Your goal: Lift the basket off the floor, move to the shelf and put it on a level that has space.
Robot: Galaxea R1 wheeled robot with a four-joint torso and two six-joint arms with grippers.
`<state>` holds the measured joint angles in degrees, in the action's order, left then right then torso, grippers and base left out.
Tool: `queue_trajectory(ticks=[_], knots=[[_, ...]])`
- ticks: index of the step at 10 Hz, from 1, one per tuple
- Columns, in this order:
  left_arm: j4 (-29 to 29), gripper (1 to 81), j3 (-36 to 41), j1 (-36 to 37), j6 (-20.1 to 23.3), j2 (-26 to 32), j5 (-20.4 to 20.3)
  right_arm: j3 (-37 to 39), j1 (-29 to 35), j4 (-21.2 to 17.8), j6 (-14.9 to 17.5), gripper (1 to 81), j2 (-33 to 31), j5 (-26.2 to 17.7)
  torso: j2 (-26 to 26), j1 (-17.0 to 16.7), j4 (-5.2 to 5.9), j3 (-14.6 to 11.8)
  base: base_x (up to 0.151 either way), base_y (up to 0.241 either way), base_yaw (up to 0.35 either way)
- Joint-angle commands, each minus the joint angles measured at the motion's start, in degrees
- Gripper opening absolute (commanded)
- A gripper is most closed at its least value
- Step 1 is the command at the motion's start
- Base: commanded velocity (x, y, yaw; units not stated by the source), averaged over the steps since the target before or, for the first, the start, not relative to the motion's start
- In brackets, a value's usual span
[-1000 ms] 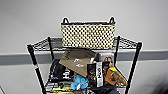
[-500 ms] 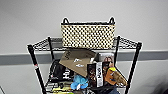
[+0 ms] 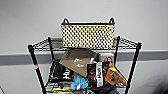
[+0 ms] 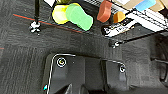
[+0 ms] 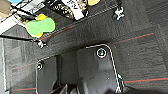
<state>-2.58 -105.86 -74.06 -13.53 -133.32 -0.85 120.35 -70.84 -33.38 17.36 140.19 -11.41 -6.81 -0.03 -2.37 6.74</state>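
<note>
since the basket (image 3: 88,36) now sits on the top level (image 3: 126,42) of the shelf (image 3: 135,62), flat and upright with its long side facing out, the putting job looks done. it takes up most of the middle of that wire tier, with a bit of room at each end. below it the next tier is full of stuff: a brown cardboard piece (image 3: 77,61), a blue toy (image 3: 79,82) and some boxes.

i think the basket is light and a bit stiff, because it is woven and holds its shape. the sides may bend if squeezed hard. the two small black loop handles (image 3: 111,20) on the dark rim look like the best places to grab it.

both wrist views look down at the floor (image 4: 22,57) and the shelf's little wheels (image 4: 34,26). i cannot tell if either claw is wide or narrow.
</note>
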Motion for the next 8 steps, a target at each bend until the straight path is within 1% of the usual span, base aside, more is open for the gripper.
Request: queue_trajectory(ticks=[1,3,7,8], knots=[[2.32,81.1,-4.16,1.5,0.26,-2.39,0.59,5.66,0.39,-0.37,2.76,81.1,3.79,-1.95,0.0,0.03,0.0,0.0,0.0,0.0,0.0],[2.32,81.1,-8.2,0.45,0.26,-5.29,-0.11,10.49,-1.37,-0.29,3.38,81.1,7.92,-0.81,0.0,0.03,0.0,0.0,0.0,0.0,0.0],[3.11,81.1,-16.01,-1.48,0.26,-12.21,-0.11,21.11,-3.39,0.24,4.17,81.1,16.08,-0.81,-0.04,0.03,0.0,-0.02,0.0,0.0,0.0],[3.11,81.1,-17.45,-1.75,0.26,-13.21,-0.11,23.08,-3.83,0.24,4.26,81.1,17.43,-0.81,-0.04,0.03,0.0,-0.04,0.0,0.0,0.0]])
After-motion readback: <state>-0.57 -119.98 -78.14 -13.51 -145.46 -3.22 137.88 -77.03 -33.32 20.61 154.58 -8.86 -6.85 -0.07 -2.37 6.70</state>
